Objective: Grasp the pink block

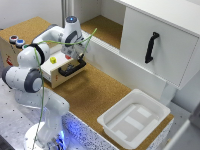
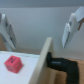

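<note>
The gripper [image 2: 39, 31] is hanging with its fingers wide apart and nothing between them. The pink block [image 2: 11, 64] is lying below, on the white top of the drawer box [image 2: 24, 70], off to one side of the gripper's middle, closer to one finger [image 2: 7, 29]. If the gripper is coming straight down, that finger may be hitting the block or pushing it away. The block is small, reddish-pink, with a dark mark on its face.
</note>
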Robot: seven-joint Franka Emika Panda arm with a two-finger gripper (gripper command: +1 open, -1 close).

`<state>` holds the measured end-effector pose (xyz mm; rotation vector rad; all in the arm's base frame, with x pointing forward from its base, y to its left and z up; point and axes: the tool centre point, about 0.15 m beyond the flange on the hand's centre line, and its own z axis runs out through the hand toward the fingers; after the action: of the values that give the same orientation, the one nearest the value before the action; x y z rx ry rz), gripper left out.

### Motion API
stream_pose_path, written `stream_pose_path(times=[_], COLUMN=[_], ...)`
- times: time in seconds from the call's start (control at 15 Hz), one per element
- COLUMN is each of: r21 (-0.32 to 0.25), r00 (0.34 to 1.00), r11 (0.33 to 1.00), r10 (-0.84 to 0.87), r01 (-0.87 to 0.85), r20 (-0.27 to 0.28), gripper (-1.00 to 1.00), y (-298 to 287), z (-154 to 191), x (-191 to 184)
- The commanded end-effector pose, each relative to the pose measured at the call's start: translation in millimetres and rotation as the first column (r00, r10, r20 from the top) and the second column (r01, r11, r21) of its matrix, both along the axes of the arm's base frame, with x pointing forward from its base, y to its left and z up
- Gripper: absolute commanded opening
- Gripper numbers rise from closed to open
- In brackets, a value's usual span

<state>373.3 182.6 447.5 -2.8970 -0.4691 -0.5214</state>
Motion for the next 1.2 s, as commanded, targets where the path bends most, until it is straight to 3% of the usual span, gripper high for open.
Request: stream_pose_path(times=[0.0, 0.2, 0.4, 0.87, 1.13], r21=[-0.050, -0.106, -0.119, -0.092, -0.131], r00=[0.979, 0.945, 0.888, 0.743, 0.666], r11=[0.981, 0.945, 0.891, 0.752, 0.661], r10=[0.183, 0.293, 0.407, 0.612, 0.687], r01=[-0.188, -0.309, -0.438, -0.653, -0.739], r20=[-0.094, -0.143, -0.215, -0.272, -0.291], gripper=[1.00, 1.00, 1.00, 1.00, 1.00], y=[63, 92, 112, 111, 112], z=[7, -2, -27, -91, -111], x=[24, 25, 21, 41, 51])
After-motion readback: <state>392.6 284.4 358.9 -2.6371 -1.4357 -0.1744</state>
